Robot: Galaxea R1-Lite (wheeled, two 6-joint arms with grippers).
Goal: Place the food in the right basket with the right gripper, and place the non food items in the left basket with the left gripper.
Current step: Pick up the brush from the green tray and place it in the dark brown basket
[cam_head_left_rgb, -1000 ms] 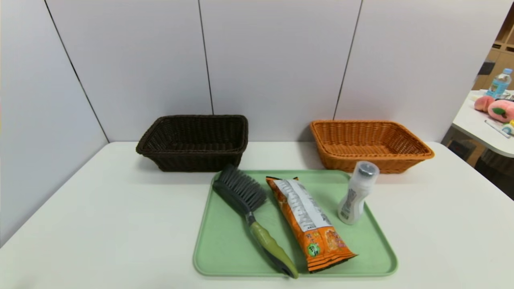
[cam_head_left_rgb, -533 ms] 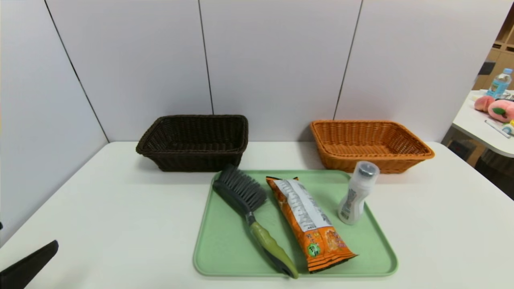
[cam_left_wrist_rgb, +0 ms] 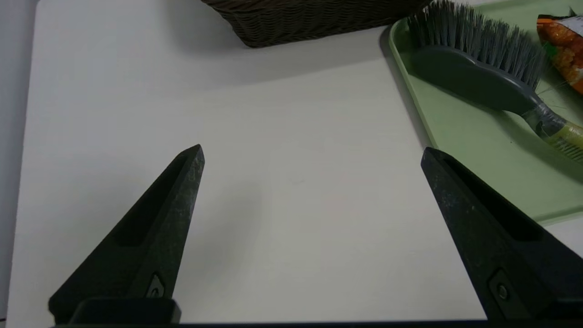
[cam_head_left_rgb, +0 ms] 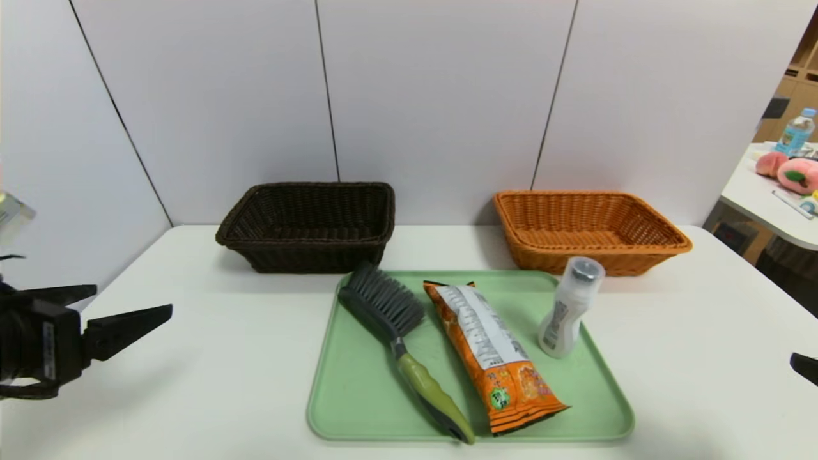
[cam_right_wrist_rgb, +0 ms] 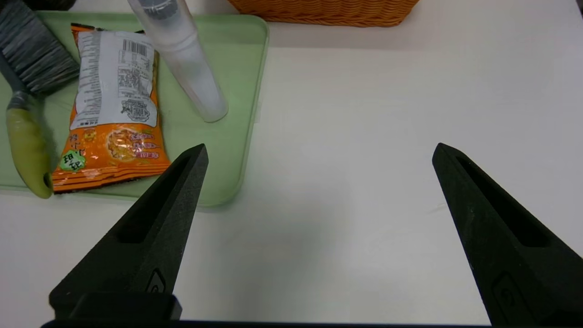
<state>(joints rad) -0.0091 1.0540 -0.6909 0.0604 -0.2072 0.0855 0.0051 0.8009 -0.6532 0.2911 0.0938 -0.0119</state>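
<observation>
On a green tray (cam_head_left_rgb: 358, 396) lie the grey-bristled brush (cam_head_left_rgb: 390, 313) and the orange snack packet (cam_head_left_rgb: 492, 351). The white bottle (cam_head_left_rgb: 569, 306) stands on the tray's right side. The dark brown left basket (cam_head_left_rgb: 307, 223) and the orange right basket (cam_head_left_rgb: 588, 230) sit behind the tray, with nothing showing inside. My left gripper (cam_head_left_rgb: 131, 301) hovers open over the table's left side, well short of the brush (cam_left_wrist_rgb: 473, 77). My right gripper (cam_right_wrist_rgb: 319, 148) is open above bare table right of the tray, beside the packet (cam_right_wrist_rgb: 114, 114) and bottle (cam_right_wrist_rgb: 186, 59). In the head view only one of its fingertips (cam_head_left_rgb: 804, 368) shows.
Grey wall panels (cam_head_left_rgb: 441, 96) close off the table's back and left. A second table (cam_head_left_rgb: 767, 198) at the far right carries peach plush toys and a water bottle. Bare tabletop (cam_head_left_rgb: 192, 358) lies on both sides of the tray.
The left gripper has come into the head view from the lower left corner, rising and moving toward the tray. A right gripper fingertip has appeared at the right edge. The objects have not moved.
</observation>
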